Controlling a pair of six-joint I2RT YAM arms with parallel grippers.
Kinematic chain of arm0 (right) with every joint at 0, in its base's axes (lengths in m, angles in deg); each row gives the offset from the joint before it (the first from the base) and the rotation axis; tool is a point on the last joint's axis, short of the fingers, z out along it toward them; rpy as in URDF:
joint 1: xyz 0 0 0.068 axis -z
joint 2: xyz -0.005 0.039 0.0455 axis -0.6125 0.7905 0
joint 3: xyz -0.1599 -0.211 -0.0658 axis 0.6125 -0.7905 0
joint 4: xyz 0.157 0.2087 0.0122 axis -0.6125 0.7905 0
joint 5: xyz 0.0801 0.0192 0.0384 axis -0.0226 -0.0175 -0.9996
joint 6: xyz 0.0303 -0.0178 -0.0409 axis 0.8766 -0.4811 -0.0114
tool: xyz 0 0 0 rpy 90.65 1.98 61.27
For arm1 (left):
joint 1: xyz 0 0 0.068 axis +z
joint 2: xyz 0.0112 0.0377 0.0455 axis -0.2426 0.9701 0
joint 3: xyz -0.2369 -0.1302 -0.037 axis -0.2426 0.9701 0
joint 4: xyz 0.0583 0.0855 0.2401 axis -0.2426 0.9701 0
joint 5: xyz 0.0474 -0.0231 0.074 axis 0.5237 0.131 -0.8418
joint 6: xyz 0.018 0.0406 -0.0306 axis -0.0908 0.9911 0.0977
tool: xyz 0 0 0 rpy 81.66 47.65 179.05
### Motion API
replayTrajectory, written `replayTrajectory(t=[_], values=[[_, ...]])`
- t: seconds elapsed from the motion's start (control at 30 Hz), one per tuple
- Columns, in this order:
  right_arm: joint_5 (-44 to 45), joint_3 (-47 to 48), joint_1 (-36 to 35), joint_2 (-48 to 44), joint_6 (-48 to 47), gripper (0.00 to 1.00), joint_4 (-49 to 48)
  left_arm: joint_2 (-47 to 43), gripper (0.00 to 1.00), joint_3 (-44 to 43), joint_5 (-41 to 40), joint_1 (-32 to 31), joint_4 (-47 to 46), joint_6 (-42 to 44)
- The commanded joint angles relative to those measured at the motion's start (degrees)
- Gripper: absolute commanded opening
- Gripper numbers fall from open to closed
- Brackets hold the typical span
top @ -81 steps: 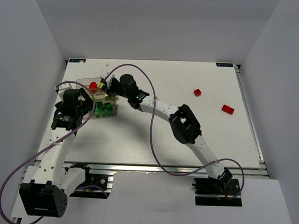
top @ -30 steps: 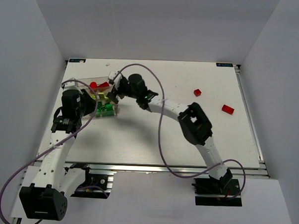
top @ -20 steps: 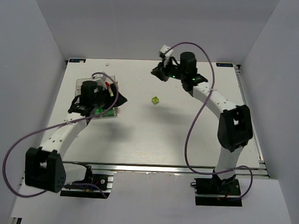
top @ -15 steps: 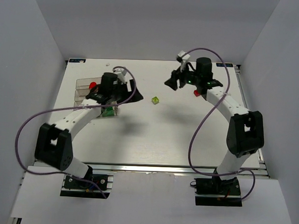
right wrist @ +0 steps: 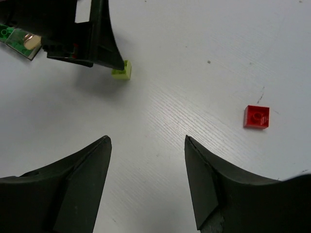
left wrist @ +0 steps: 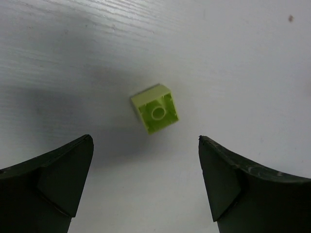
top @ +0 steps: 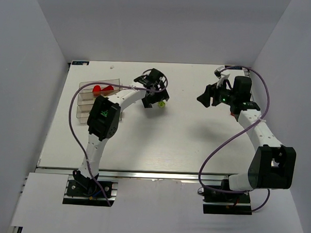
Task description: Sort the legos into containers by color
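Left gripper (left wrist: 145, 145) wide open, holding nothing, lime brick (left wrist: 154, 108) on the table (top: 159, 142) just ahead of its fingers, right gripper (right wrist: 146, 145) open and empty, 1 red brick (right wrist: 256, 116) nearby, tray (top: 84, 111) at the left with red bricks (top: 102, 88) inside.

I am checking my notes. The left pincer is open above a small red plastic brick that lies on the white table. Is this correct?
One detail is wrong: the small plastic brick is lime yellow-green, not red, as the left wrist view shows. The left pincer is indeed open above it, and the brick lies on the white table.
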Motion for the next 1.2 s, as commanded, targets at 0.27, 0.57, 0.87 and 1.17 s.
replayTrajectory(t=[0.27, 0.57, 0.87, 1.17], values=[[-2.35, -6.8, 1.98, -3.51, 4.14, 0.67, -7.5, 9.46, 0.96, -16.01, -7.41, -0.99, 12.81, -12.44], [-2.26, -9.44, 2.69, -5.36, 4.75, 0.67, -9.52, 15.27, 0.84, -23.04, -8.29, -1.17, 16.49, -13.76], [-2.61, -10.23, 2.86, -5.45, 5.46, 0.66, -10.05, 15.44, 0.66, -22.25, -8.65, -1.17, 16.94, -12.36], [-3.49, -9.62, 2.86, -4.57, 5.72, 0.65, -9.61, 13.69, 0.47, -17.77, -8.65, -1.26, 15.45, -10.6]])
